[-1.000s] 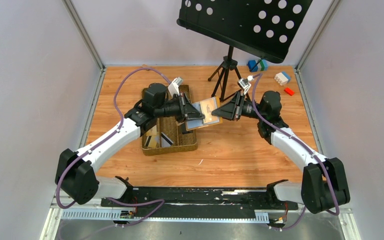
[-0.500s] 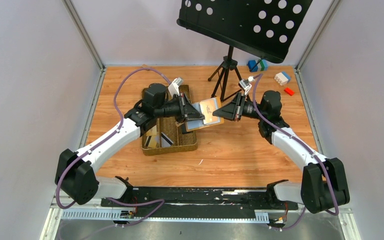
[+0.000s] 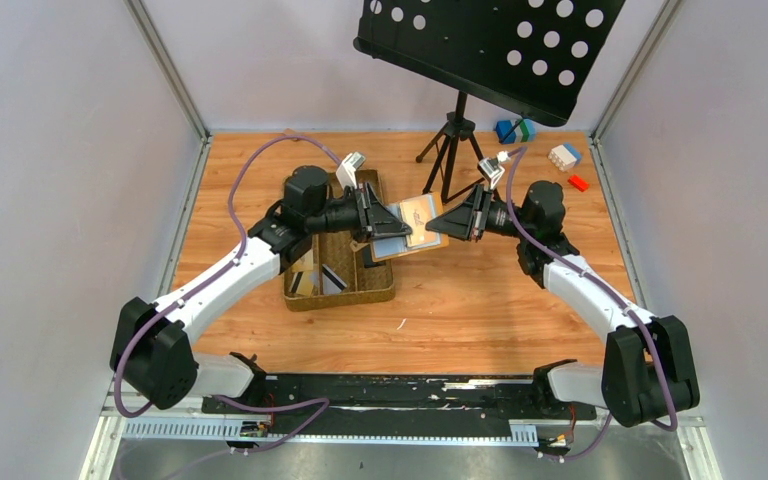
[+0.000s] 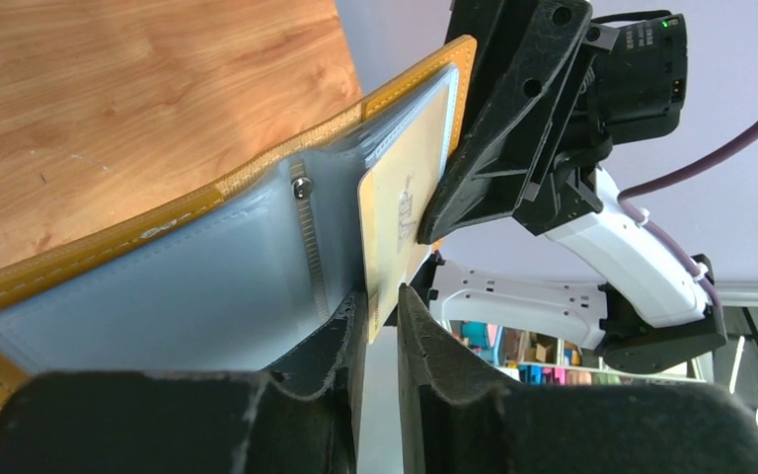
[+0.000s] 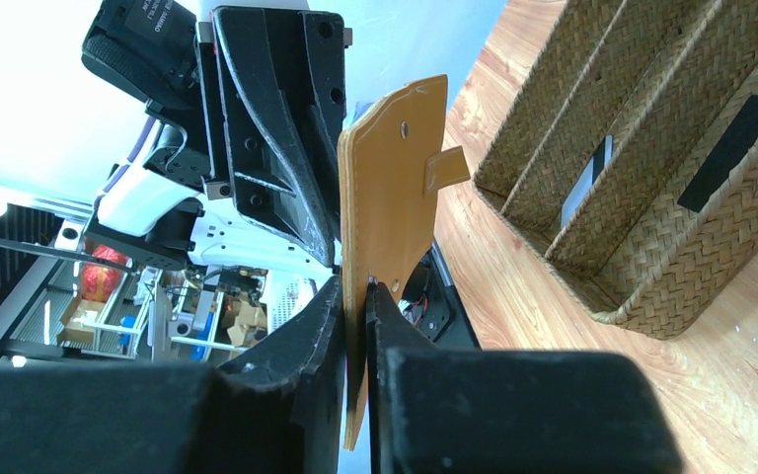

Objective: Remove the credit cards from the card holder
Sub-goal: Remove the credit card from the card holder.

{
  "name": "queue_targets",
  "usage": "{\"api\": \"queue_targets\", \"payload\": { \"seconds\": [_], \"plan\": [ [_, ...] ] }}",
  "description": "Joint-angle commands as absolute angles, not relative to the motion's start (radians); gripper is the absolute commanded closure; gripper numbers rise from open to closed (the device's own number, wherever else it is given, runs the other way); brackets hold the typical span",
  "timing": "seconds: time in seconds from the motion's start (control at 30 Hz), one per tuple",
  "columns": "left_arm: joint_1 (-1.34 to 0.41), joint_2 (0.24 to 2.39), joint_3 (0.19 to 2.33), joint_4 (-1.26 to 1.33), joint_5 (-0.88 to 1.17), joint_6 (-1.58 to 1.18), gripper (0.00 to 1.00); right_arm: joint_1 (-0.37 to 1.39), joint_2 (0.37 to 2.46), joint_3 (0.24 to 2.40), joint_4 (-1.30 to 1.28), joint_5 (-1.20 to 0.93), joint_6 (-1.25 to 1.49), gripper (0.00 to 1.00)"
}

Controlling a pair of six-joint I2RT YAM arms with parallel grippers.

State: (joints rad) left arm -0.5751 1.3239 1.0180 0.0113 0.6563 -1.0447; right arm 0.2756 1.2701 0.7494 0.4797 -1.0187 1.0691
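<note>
The mustard-yellow card holder (image 3: 422,228) is held open in the air between both grippers. My right gripper (image 3: 442,221) is shut on its outer cover (image 5: 387,188), the jaws (image 5: 355,288) pinching the flap's edge. In the left wrist view the grey-blue inside (image 4: 197,296) shows, with a tan-gold credit card (image 4: 402,188) standing out of a pocket. My left gripper (image 4: 383,304) straddles that card's lower edge; the card lies against one finger with a narrow gap to the other. My left gripper also shows in the top view (image 3: 392,226). Other cards (image 3: 322,277) lie in the woven tray.
The brown woven compartment tray (image 3: 380,292) sits under the left gripper, with a black card (image 5: 732,150) in one compartment. A music stand's tripod (image 3: 452,150) stands just behind the grippers, its black desk (image 3: 490,45) overhead. Toy blocks (image 3: 564,156) lie at the back right.
The left wrist has hardly moved, and the right gripper has edged a little away to the right. The card holder stays held between them.
</note>
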Motion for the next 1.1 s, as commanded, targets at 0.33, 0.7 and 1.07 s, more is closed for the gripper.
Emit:
{"api": "queue_targets", "payload": {
  "seconds": [0.33, 0.7, 1.07],
  "plan": [
    [-0.568, 1.318, 1.019, 0.101, 0.694, -1.057, 1.0, 0.283, 1.254, 0.749, 0.583, -1.061, 1.11, 0.78],
    [-0.555, 1.312, 1.016, 0.056, 0.703, -1.035, 1.0, 0.27, 1.255, 0.716, 0.667, -1.044, 1.168, 0.74],
    [-0.515, 1.27, 0.988, 0.048, 0.717, -1.032, 1.0, 0.265, 1.256, 0.707, 0.68, -1.035, 1.182, 0.9]
  ]
}}
